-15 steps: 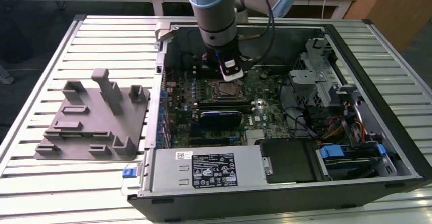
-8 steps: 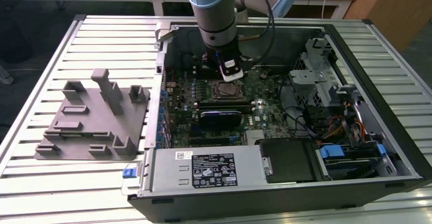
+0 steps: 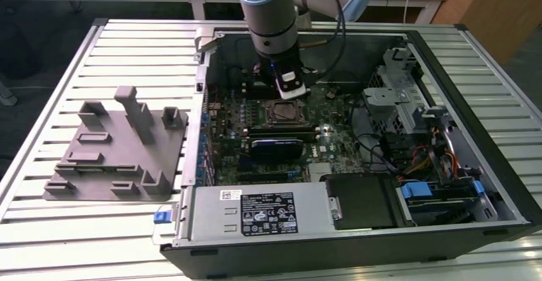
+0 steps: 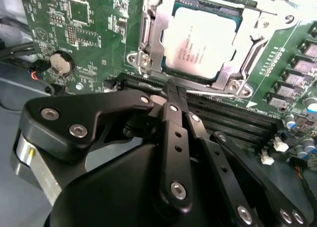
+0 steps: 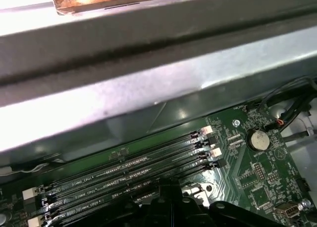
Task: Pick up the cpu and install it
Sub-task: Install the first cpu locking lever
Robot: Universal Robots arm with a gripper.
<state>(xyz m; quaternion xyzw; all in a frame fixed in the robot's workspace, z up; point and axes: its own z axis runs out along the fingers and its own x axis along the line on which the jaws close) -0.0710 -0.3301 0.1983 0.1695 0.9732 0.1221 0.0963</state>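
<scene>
The cpu (image 4: 200, 44), a flat square chip with a silvery-white top, lies inside the socket frame (image 4: 148, 39) on the green motherboard, with the metal frame around its edges. My gripper (image 4: 174, 92) hangs just off the socket's edge, over the first memory slot. Its black fingers (image 4: 173, 133) meet at the tips, shut with nothing between them. A thin metal lever (image 4: 213, 94) runs along the socket side closest to the fingertips. In the exterior view my gripper (image 3: 289, 94) stands over the socket (image 3: 283, 111) in the open computer case.
A grey plastic fixture block (image 3: 118, 148) stands on the slatted table at the exterior view's left. Inside the case are memory slots (image 5: 129, 172), a coin battery (image 5: 256, 139), a power supply (image 3: 254, 214) and a drive cage with cables (image 3: 407, 110). The case wall (image 5: 148, 88) rises close by.
</scene>
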